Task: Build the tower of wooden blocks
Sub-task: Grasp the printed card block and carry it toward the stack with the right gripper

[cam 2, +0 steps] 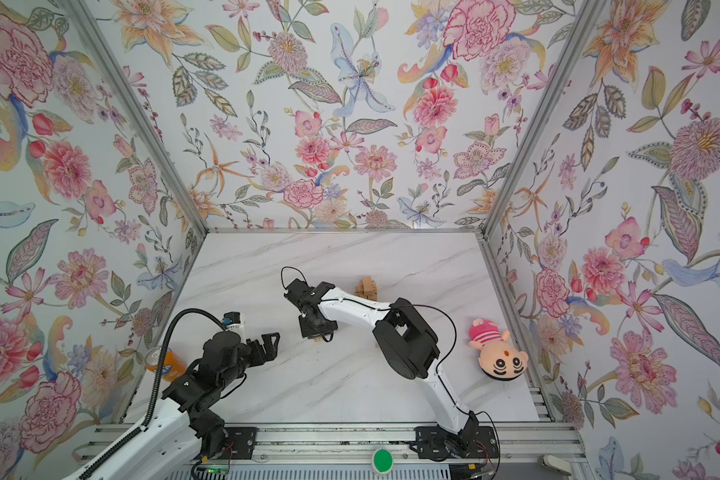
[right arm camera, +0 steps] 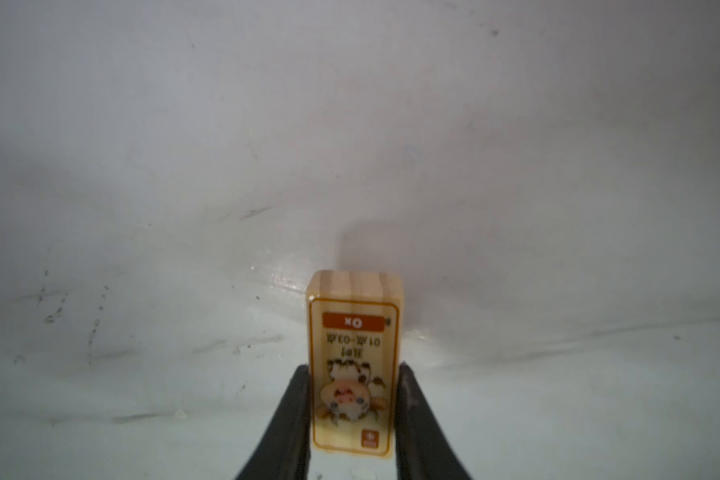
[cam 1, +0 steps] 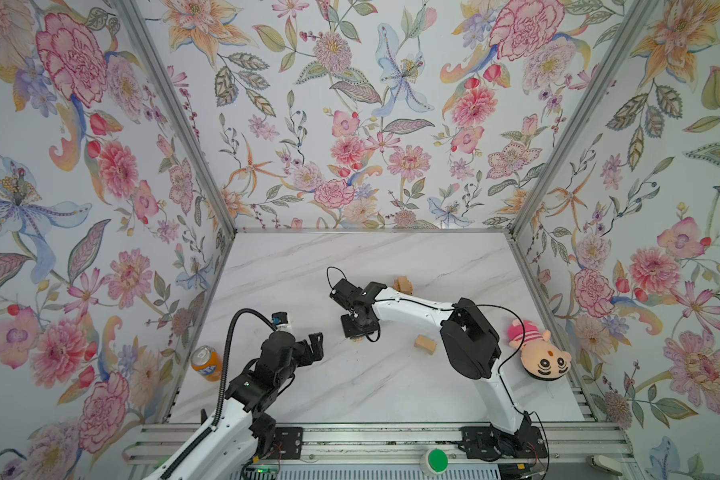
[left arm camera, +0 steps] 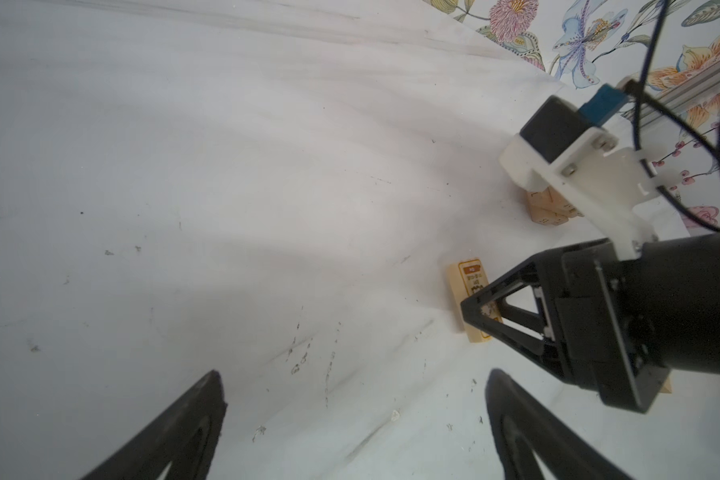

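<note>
tan block (right arm camera: 352, 361) bears an orange-framed ox print; table (cam 1: 350, 395) is grey-veined white, walls (cam 1: 350, 104) floral.

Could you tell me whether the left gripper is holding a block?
No, the left gripper stands open above the table, holding nothing.

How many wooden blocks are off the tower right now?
2. A printed block is gripped by the right gripper near the middle; a plain block lies on the table beside the right arm. More may be hidden under it.
</note>
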